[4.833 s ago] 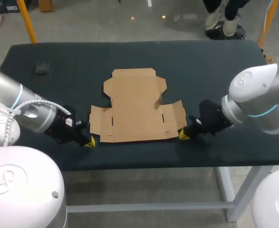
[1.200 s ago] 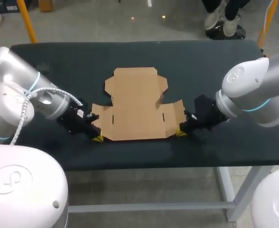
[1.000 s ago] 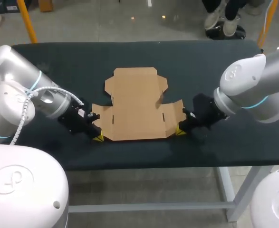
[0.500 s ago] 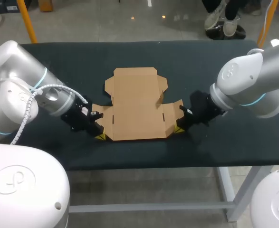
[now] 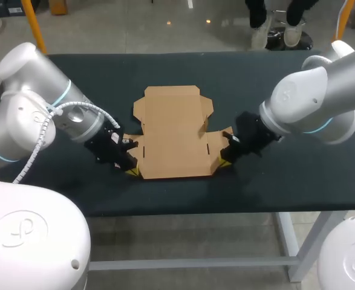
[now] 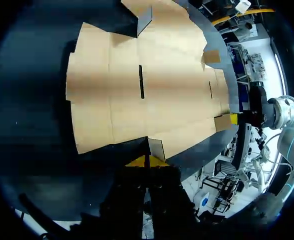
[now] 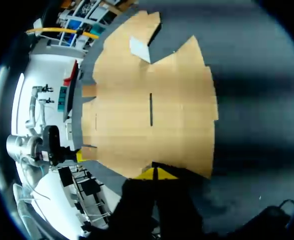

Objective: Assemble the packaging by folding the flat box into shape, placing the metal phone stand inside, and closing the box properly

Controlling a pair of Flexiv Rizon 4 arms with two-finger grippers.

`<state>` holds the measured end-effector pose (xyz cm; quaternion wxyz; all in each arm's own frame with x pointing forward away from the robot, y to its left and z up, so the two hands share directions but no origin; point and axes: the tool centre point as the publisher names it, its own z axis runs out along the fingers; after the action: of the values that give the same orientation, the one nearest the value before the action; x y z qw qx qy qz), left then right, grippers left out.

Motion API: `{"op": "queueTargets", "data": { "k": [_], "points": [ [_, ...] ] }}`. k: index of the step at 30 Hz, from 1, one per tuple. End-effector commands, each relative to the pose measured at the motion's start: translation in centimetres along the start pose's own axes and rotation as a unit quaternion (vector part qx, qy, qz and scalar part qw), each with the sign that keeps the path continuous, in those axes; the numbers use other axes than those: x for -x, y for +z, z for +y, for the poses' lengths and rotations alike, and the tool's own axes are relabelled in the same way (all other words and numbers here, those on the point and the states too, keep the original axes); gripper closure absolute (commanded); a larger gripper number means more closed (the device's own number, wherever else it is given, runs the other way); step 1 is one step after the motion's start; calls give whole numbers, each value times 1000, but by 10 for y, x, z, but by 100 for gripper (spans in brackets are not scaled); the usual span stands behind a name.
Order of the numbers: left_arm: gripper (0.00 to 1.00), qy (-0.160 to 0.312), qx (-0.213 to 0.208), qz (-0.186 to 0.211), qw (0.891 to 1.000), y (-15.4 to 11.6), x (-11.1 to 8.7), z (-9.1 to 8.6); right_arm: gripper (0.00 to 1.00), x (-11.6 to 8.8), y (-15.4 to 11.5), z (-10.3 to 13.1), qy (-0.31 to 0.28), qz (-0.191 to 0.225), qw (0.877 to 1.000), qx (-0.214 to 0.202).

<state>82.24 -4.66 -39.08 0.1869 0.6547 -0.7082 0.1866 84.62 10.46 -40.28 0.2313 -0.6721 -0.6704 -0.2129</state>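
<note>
Left arm (image 5: pixel 26 115), right arm (image 5: pixel 313 99) — rounded silver-white shells, pale-blue joint rings, black wrists; white ribbed cable (image 5: pixel 37 140) along the left.

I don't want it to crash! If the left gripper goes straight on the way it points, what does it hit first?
Most likely the flat cardboard box: the left gripper points at the box's near edge, which lies right ahead of its yellow tips. Depth is hard to judge.

Robotics lab: left arm (image 5: pixel 29 112) and right arm (image 5: pixel 313 99) flank a dark worktable (image 5: pixel 256 72).
</note>
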Motion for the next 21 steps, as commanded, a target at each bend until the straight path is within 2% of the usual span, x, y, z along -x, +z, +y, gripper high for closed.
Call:
{"op": "queueTargets", "data": {
  "k": [1,21],
  "points": [
    [100,4,5,-7,1000,2,-7,-2,100,-5,2,1,-1,-6,1000,-3],
    [100,22,14,-21,999,11,-23,3,100,-12,6,-4,-11,-23,1000,-5]
  ]
}}
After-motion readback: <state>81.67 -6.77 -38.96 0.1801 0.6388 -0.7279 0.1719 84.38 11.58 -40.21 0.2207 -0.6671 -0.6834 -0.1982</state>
